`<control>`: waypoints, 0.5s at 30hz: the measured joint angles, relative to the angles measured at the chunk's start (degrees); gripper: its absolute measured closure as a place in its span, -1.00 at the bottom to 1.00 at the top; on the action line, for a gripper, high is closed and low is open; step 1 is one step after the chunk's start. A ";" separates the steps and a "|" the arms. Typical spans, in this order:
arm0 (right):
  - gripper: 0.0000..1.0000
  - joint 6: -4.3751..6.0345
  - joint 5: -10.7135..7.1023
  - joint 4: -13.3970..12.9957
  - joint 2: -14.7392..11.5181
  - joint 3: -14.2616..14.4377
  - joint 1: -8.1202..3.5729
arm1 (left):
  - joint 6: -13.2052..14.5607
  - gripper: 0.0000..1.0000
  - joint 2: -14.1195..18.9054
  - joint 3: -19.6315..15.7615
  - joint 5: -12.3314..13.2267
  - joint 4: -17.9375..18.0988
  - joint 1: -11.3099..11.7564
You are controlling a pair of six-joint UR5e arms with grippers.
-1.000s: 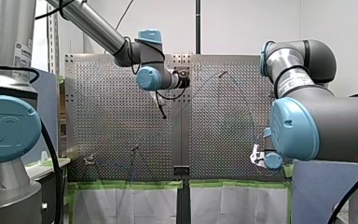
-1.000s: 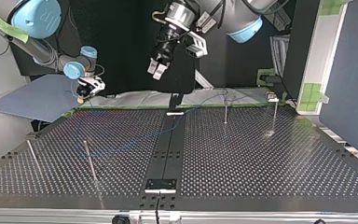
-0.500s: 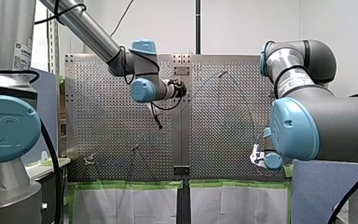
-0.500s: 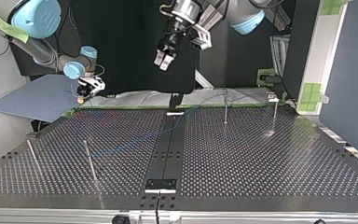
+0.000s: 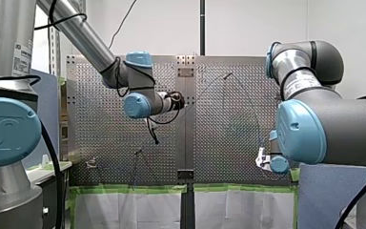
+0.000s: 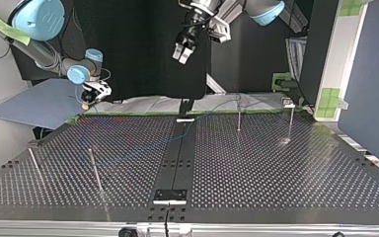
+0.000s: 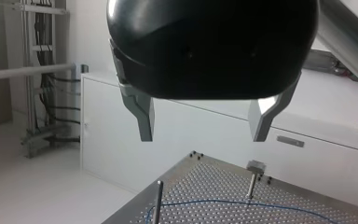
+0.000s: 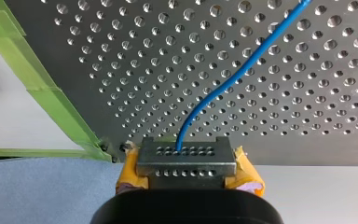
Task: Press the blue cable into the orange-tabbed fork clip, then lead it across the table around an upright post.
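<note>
The blue cable (image 8: pixel 223 86) runs out over the perforated table from between the yellow pads of my right gripper (image 8: pixel 186 169), which is shut on its end. In the top view this gripper (image 6: pixel 86 101) hangs at the table's far left corner. The cable (image 6: pixel 212 109) trails toward a thin upright post (image 6: pixel 239 118). A small clip (image 6: pixel 288 103) tops a post at the far right; I cannot make out an orange tab. My left gripper (image 6: pixel 183 54) is high above the table's far middle, open and empty, its metal fingers (image 7: pixel 142 116) wide apart.
Two more slim posts (image 6: pixel 94 170) (image 6: pixel 34 165) stand near the top view's left front. A dark centre strip (image 6: pixel 177 158) divides the table. Green tape (image 5: pixel 133 189) lines one edge. Below my left gripper, a post (image 7: pixel 158 200) and the cable (image 7: pixel 223 204) show.
My left gripper has come down, drifting rightward in the top view; in the front view its wrist has swung left and lower. My right arm and the cable have stayed put.
</note>
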 joint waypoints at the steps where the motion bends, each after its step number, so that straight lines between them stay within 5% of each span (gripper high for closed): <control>1: 1.00 0.00 0.00 0.00 0.00 0.00 0.00 | 0.00 -0.99 -0.04 -0.48 -0.12 0.10 0.00; 15: 1.00 -0.07 -0.04 0.00 0.00 -0.15 -0.01 | 1.83 -0.99 -3.26 -7.38 -1.69 0.96 0.27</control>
